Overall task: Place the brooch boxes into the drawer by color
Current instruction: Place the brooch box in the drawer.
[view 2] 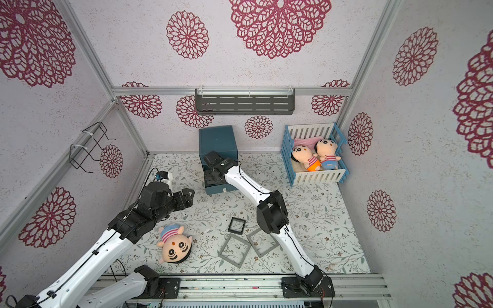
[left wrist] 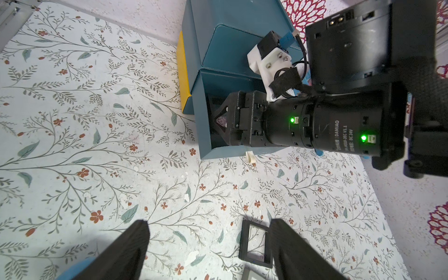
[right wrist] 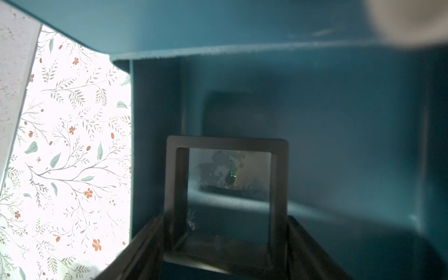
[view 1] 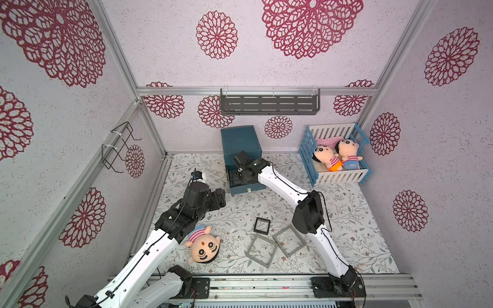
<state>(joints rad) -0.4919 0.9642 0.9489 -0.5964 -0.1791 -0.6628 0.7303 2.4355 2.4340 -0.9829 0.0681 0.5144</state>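
Observation:
The teal drawer cabinet (view 1: 240,141) (view 2: 217,141) stands at the back of the mat with its lowest drawer (view 1: 248,188) pulled out. My right gripper (right wrist: 224,220) reaches down into that drawer, shut on a small black brooch box (right wrist: 226,143) held by its two sides. The gripper shows there too in the left wrist view (left wrist: 218,121). Another black brooch box (view 1: 262,226) (view 2: 237,226) (left wrist: 244,242) lies on the mat beside two larger grey ones (view 1: 261,250) (view 1: 289,240). My left gripper (view 1: 221,198) (left wrist: 208,225) hovers open, left of the drawer, holding nothing.
A plush doll (view 1: 204,246) lies by my left forearm. A blue-and-white crib (view 1: 338,177) with two dolls stands at the back right. A grey shelf (view 1: 269,102) hangs on the back wall and a wire rack (view 1: 120,146) on the left wall.

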